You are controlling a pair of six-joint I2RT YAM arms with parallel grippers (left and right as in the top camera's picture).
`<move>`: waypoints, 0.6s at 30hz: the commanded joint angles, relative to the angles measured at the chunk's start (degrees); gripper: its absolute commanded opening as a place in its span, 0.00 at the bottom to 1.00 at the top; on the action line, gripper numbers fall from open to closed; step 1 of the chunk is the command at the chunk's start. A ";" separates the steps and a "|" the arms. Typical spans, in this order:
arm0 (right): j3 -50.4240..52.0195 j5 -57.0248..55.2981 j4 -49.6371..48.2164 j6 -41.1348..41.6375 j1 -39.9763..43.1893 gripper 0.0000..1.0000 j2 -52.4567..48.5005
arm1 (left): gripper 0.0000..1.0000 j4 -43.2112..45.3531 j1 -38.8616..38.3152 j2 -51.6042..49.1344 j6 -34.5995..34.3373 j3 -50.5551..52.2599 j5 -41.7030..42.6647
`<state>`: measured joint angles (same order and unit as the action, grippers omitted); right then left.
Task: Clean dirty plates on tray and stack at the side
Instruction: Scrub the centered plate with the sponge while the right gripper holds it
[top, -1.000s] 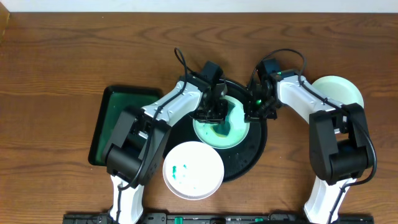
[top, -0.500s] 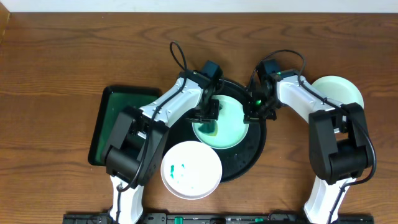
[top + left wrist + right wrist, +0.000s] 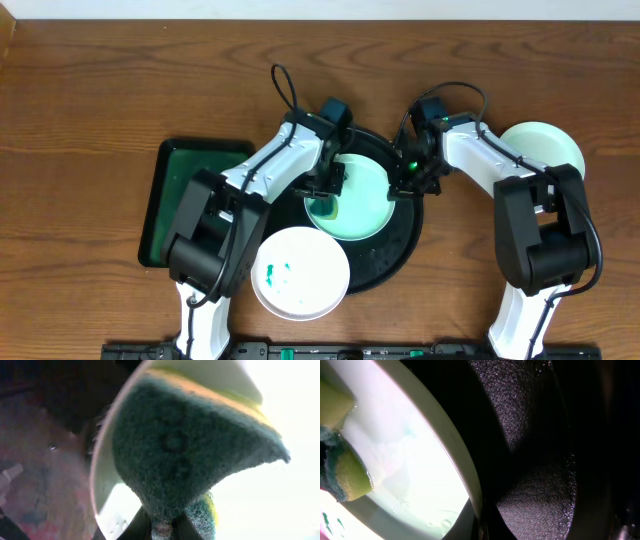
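Clamped shut, the left claw (image 3: 328,188) is squeezing a sponge (image 3: 185,455) between its jaws. The sponge's green scouring face is bulging out past the tips and a strip of yellow foam is showing behind it. Directly under this claw the sponge is pressing on the left part of the middle plate (image 3: 368,205), a round white plate whose surface is carrying a pale teal wash.

Across that plate from the left claw, the right claw (image 3: 405,186) is closing narrowly on the plate's right edge. In the right wrist view the white rim (image 3: 462,465) is running straight in between its jaws, and the sponge is peeking in at the plate's far side.

Beneath both claws the black tray (image 3: 405,250) is carrying this plate, its glossy raised rim curving around it.

Back from the left claw, toward the arm bases, the specked plate (image 3: 300,275) is lying over the tray's near-left rim, with teal specks showing on its left half.

Out to the left claw's left, a dark-green rectangular tray (image 3: 170,200) is sitting on the wooden table (image 3: 100,90), partly hidden by the left arm.

Well to the right claw's right, off the tray, the plain plate (image 3: 545,148) is resting on the table, with the right arm crossing over its near edge.
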<state>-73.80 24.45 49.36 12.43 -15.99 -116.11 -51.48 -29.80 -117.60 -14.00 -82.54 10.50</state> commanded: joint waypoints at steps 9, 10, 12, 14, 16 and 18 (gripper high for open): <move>1.81 -5.53 0.37 0.37 -0.17 0.01 -2.95 | 0.07 6.54 -9.05 -2.95 9.22 3.10 20.44; 1.81 -5.55 0.39 0.37 -0.17 0.01 -2.95 | 0.07 7.61 -9.46 -2.95 8.85 3.13 20.87; 1.81 -5.55 0.55 0.37 -0.17 0.01 -2.95 | 0.07 9.68 -9.81 -2.95 7.65 3.13 20.83; 1.81 -5.55 0.76 0.37 -0.17 0.01 -2.95 | 0.07 11.87 -9.77 -2.95 6.19 3.13 20.81; 1.81 -5.55 0.98 0.37 -0.17 0.01 -2.95 | 0.07 14.58 -9.35 -2.95 4.66 3.10 20.33; 1.81 -5.55 1.20 0.37 -0.17 0.01 -2.95 | 0.07 17.09 -8.59 -2.95 2.49 3.10 18.40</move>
<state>-73.82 23.79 50.09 12.51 -15.53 -116.11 -39.11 -37.71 -117.86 -8.47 -79.99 25.02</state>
